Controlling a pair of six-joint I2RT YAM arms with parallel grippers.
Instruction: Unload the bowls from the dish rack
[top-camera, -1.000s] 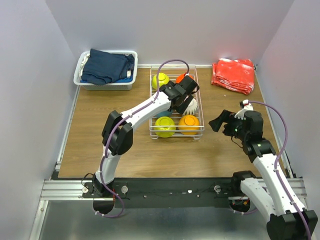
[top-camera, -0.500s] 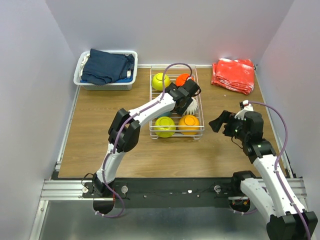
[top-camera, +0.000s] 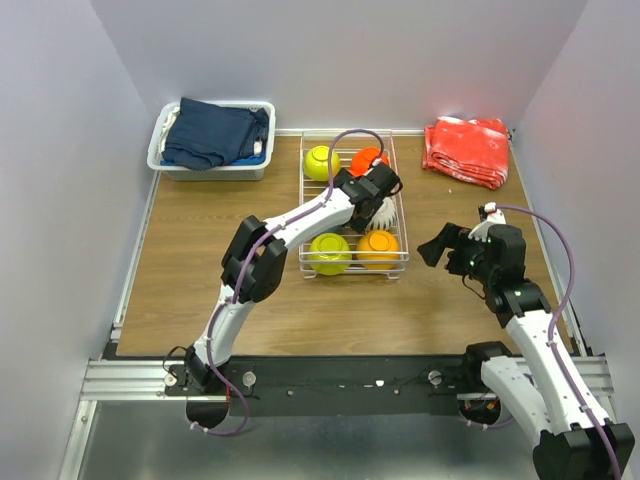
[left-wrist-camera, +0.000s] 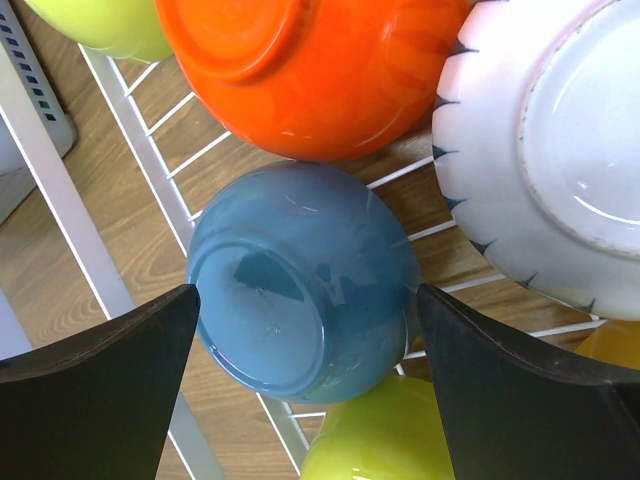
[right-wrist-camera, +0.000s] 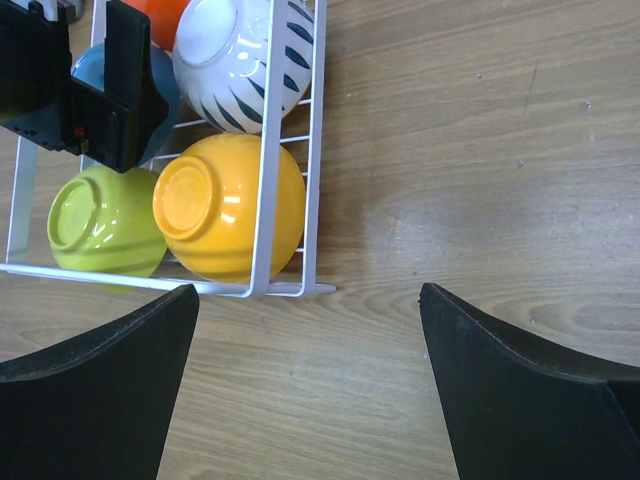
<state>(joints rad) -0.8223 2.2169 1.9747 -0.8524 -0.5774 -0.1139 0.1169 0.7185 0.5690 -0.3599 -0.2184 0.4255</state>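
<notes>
The white wire dish rack (top-camera: 403, 232) sits mid-table with bowls upside down in it. My left gripper (top-camera: 374, 188) is down inside the rack, open. In the left wrist view its jaws (left-wrist-camera: 308, 292) straddle the blue bowl (left-wrist-camera: 300, 290), with the fingertips (left-wrist-camera: 150, 350) close to its sides. Around it lie a red-orange bowl (left-wrist-camera: 320, 70), the white striped bowl (left-wrist-camera: 550, 150) and a yellow-green bowl (left-wrist-camera: 390, 440). From above I also see an orange bowl (top-camera: 378, 247) and two yellow-green bowls (top-camera: 329, 252) (top-camera: 321, 160). My right gripper (top-camera: 440, 245) hovers open over bare wood right of the rack (right-wrist-camera: 312, 150).
A white bin of dark-blue cloth (top-camera: 212, 135) stands at the back left. A folded red cloth (top-camera: 467, 148) lies at the back right. Pale grey walls close in the table on three sides.
The left arm has lowered a little further into the rack, bringing its open jaws around the blue bowl. The right arm has stayed still.
</notes>
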